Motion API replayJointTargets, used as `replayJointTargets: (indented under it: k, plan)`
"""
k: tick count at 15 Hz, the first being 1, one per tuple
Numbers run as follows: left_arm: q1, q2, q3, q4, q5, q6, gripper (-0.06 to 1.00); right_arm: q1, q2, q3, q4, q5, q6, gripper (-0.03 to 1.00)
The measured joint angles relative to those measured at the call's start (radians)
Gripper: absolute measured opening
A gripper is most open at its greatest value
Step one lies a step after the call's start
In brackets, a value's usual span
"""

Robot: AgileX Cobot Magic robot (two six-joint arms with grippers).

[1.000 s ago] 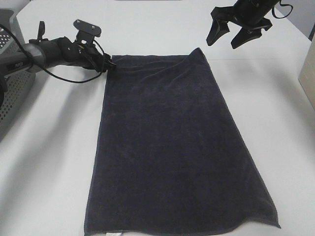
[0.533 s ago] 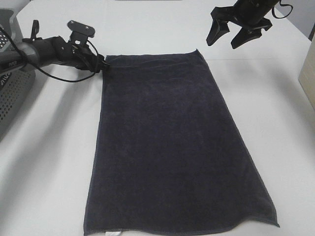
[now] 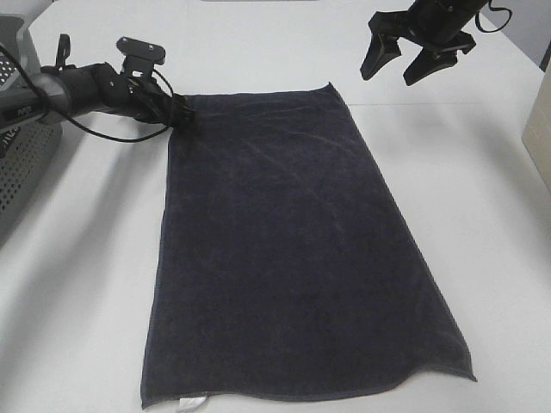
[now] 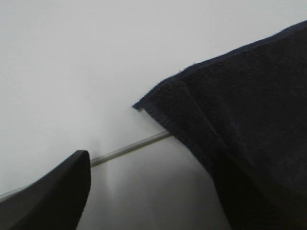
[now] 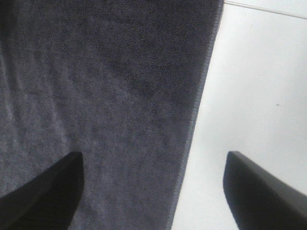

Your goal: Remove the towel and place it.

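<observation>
The dark navy towel (image 3: 293, 241) lies flat and lengthwise on the white table (image 3: 77, 284), its small white tag (image 3: 194, 401) at the near short end. My left gripper (image 3: 179, 112) is low at the towel's far left corner and shut on it. In the left wrist view the towel (image 4: 240, 120) covers one side and both dark fingers show. My right gripper (image 3: 411, 62) hangs open and empty above the table past the far right corner. In its wrist view its fingers (image 5: 43, 191) spread over the towel's edge (image 5: 120, 96).
A grey perforated basket (image 3: 21, 155) stands at the left edge beside the left arm. A beige object (image 3: 538, 129) is at the right edge. A thin seam (image 4: 124, 149) crosses the tabletop near the held corner.
The left gripper has pulled the far left corner left and away, and the whole towel has slid that way, its far edge now smoothed. The right gripper has stayed put.
</observation>
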Motion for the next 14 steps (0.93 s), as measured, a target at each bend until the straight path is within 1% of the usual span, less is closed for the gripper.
replayJointTargets:
  k: [3,5,6,8,10,12,13,14]
  plan:
    - [-0.009,-0.055,0.0,0.003,0.061,0.0,0.73,0.0,-0.025,0.0,0.0,0.001,0.0,0.78]
    - [-0.009,-0.14,0.0,0.004,0.131,-0.002,0.73,0.0,-0.067,-0.006,0.0,0.003,0.016,0.78]
    - [-0.009,-0.216,0.0,0.016,0.211,-0.003,0.73,0.0,-0.112,-0.012,0.0,0.002,0.028,0.78]
    - [-0.009,-0.287,0.0,0.043,0.33,-0.03,0.73,0.0,-0.158,-0.012,0.0,0.003,0.053,0.78]
    - [-0.009,-0.356,0.0,0.095,0.491,-0.101,0.73,0.0,-0.208,-0.012,0.0,0.004,0.075,0.78]
    - [-0.009,-0.445,0.0,0.174,0.653,-0.204,0.73,0.0,-0.263,-0.012,-0.009,0.005,0.099,0.78]
    - [-0.009,-0.463,0.0,0.194,0.69,-0.226,0.73,0.0,-0.277,-0.012,-0.02,0.005,0.11,0.78]
    - [-0.008,-0.505,0.0,0.249,0.754,-0.265,0.73,0.0,-0.304,-0.012,-0.055,0.005,0.147,0.78]
